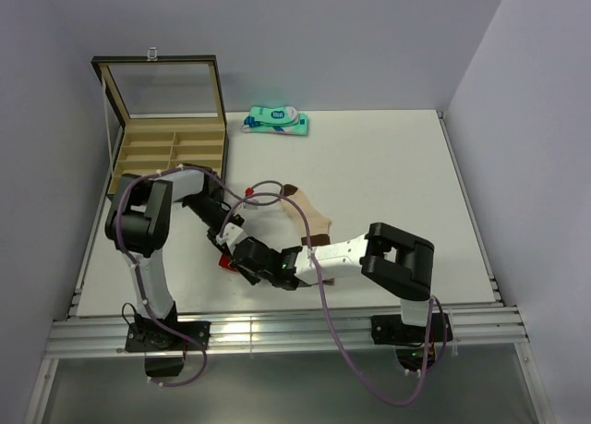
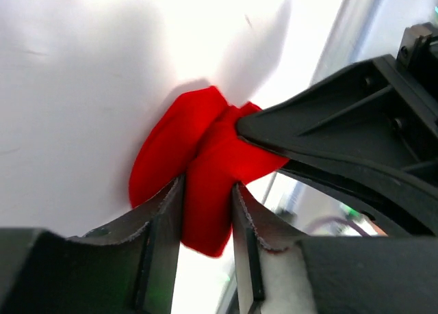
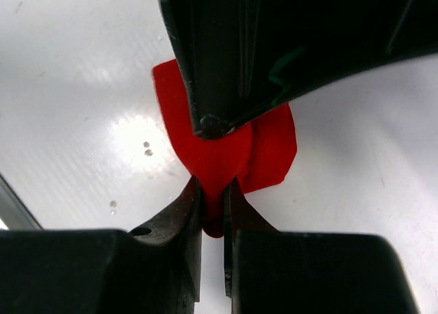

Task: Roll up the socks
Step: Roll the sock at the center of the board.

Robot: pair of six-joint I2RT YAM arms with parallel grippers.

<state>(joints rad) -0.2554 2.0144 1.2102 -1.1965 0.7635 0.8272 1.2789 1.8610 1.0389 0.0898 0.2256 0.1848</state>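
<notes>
Right now both of your hands are on the red sock point(image 2: 171, 150), which lies bunched on the worktop point(image 1: 388, 184) at lower centre-left of the overhead frame. The beige sock point(image 1: 311, 219) lies up and to the right of it, held by neither hand. Your left hand point(image 2: 207, 204) is opening around a fold of red fabric, and your right hand point(image 3: 213, 194) is pinched tight on another fold just beside it.

The risk, as I judge it: with two hands so close together, any pull apart would stretch or unfold the fabric instead of rolling it, and the fingers could knock together. If your right hand lets go too early, the bunch may spring open.

Only the wrist views show the fingertips. Overhead, the arms hide nearly all of the red sock, yet only that view shows the beige one.
</notes>
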